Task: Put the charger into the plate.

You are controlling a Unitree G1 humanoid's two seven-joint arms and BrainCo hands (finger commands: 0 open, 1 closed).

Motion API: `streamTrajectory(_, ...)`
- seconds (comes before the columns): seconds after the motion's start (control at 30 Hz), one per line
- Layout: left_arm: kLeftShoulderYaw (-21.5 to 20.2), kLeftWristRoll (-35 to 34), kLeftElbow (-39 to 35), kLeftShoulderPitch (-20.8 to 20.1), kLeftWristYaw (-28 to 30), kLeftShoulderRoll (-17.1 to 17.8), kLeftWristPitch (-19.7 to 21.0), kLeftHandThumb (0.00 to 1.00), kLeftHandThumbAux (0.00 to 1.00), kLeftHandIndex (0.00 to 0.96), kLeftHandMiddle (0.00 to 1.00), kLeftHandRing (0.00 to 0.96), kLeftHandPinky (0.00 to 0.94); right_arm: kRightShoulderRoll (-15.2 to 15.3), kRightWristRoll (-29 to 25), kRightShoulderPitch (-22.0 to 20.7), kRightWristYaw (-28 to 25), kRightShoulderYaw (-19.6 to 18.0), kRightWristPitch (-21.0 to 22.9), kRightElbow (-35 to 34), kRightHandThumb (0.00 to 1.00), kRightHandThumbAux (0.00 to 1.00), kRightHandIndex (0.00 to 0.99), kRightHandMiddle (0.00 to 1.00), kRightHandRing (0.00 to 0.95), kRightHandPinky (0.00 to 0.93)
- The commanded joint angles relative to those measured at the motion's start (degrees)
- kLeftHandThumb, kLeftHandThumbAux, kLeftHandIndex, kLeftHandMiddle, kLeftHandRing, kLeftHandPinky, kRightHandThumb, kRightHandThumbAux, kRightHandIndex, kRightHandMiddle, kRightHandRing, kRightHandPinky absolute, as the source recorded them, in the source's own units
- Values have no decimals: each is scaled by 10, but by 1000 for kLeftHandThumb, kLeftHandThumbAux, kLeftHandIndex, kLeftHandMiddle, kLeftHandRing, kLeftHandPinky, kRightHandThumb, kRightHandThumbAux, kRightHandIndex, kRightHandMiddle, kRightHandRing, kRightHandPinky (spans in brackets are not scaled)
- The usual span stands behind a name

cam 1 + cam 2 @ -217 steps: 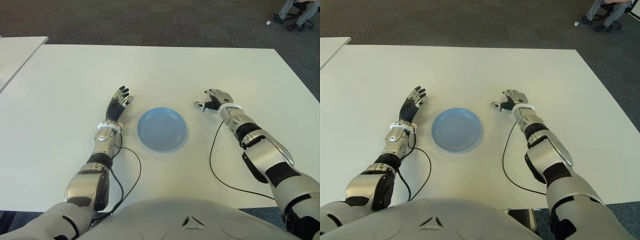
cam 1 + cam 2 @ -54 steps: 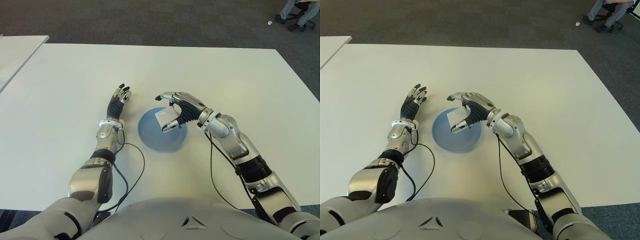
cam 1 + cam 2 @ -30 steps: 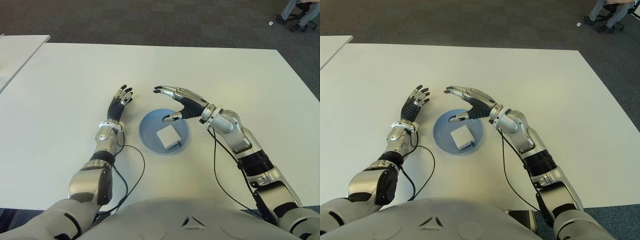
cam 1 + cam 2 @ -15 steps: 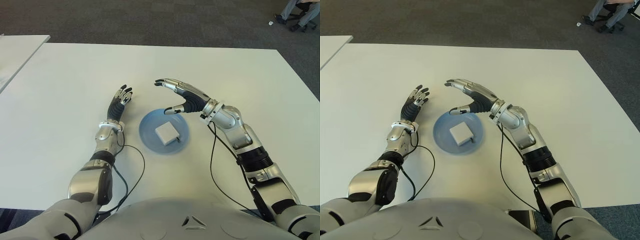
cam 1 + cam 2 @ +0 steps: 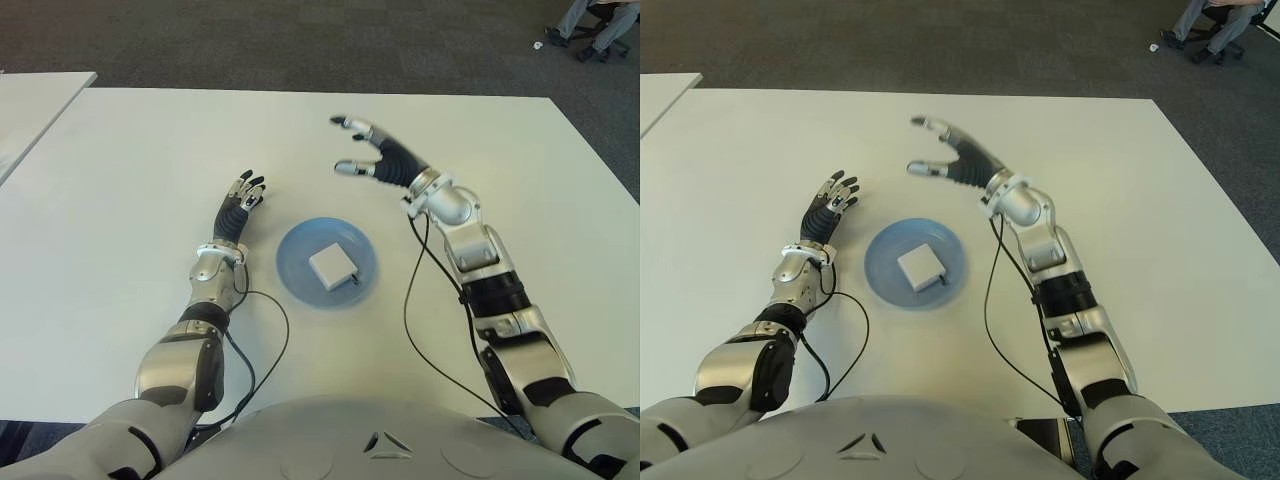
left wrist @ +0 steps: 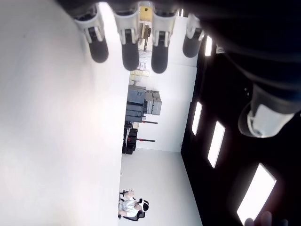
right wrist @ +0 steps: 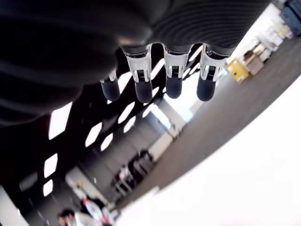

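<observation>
White and boxy, the charger (image 5: pixel 331 265) lies inside the pale blue plate (image 5: pixel 296 281), a little right of the plate's middle, just below the centre of the left eye view. A thin stub shows at its lower right corner, perhaps a plug or cord end; it is too small to tell. The plate sits on the white table (image 5: pixel 120 160) between the two arms.

The right hand (image 5: pixel 372 152) is in the air in the upper middle of the frame, above and to the right of the plate and well apart from it. Its fingers are stretched out and spread, thumb apart, with nothing in them; the right wrist view agrees, showing four straight fingertips (image 7: pixel 140 90) against the room's ceiling and no object in the palm. A black cable (image 5: pixel 415 330) hangs from that forearm across the table.

The left hand (image 5: pixel 238 204) shows just left of the plate, fingers extended and relaxed, empty; its wrist view shows straight fingertips (image 6: pixel 128 54) and bare table with the room beyond.

Judged from how things lie, the placing itself is done: the charger is in the plate and neither hand touches it. What seems left is only bringing the right arm to a resting pose.
</observation>
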State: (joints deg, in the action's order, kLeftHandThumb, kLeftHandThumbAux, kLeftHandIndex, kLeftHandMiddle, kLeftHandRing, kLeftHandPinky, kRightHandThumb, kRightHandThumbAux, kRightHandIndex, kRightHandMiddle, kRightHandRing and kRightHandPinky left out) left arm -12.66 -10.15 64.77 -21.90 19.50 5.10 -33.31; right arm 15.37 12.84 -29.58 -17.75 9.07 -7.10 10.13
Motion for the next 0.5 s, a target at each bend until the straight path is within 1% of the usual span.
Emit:
streamTrajectory(0.03, 0, 4, 34, 34, 4, -3, 41, 0, 470, 37, 172, 150, 113, -47, -67, 10, 39, -49, -12, 46, 88, 407, 0, 0, 0, 0)
streamTrajectory(0.07, 0, 4, 35, 34, 4, -2, 42, 0, 471, 38, 173, 150, 115, -53, -77, 14, 47, -59, -23, 56, 86, 422, 0, 0, 0, 0)
streamTrajectory(0.13, 1, 5, 35, 34, 4, -1, 43, 0, 472, 42, 173, 150, 117, -57, -84, 16, 54, -65, -35, 66, 77, 479, 0, 0, 0, 0)
streamTrajectory(0.17, 1, 5, 36, 34, 3, -1, 43, 0, 473, 43, 173, 150, 117, -69, -87, 29, 68, -67, -51, 71, 76, 487, 0, 0, 0, 0)
streamTrajectory(0.2, 1, 6, 37, 34, 2, 0, 44, 0, 473, 42, 171, 149, 117, -85, -86, 50, 85, -66, -74, 77, 69, 535, 0, 0, 0, 0)
streamTrajectory(0.23, 1, 6, 38, 34, 2, 2, 45, 0, 473, 41, 170, 148, 119, -97, -84, 65, 98, -64, -91, 82, 62, 582, 0, 0, 0, 0)
streamTrajectory(0.27, 1, 7, 39, 34, 1, 3, 45, 0, 472, 41, 169, 147, 120, -110, -79, 84, 114, -59, -112, 88, 60, 599, 0, 0, 0, 0)
streamTrajectory(0.3, 1, 7, 39, 34, 2, 4, 45, 0, 472, 41, 168, 147, 125, -117, -74, 95, 123, -55, -126, 93, 53, 636, 0, 0, 0, 0)
streamTrajectory(0.37, 2, 8, 40, 35, 1, 5, 45, 0, 472, 41, 167, 146, 125, -134, -56, 119, 152, -42, -157, 109, 46, 674, 0, 0, 0, 0)
streamTrajectory(0.43, 3, 9, 40, 35, 0, 7, 45, 0, 474, 39, 165, 144, 120, -148, -39, 136, 177, -32, -175, 122, 40, 713, 0, 0, 0, 0)
streamTrajectory(0.5, 3, 10, 40, 35, 0, 8, 44, 0, 475, 37, 166, 144, 121, -155, -33, 142, 191, -28, -182, 131, 36, 734, 0, 0, 0, 0)
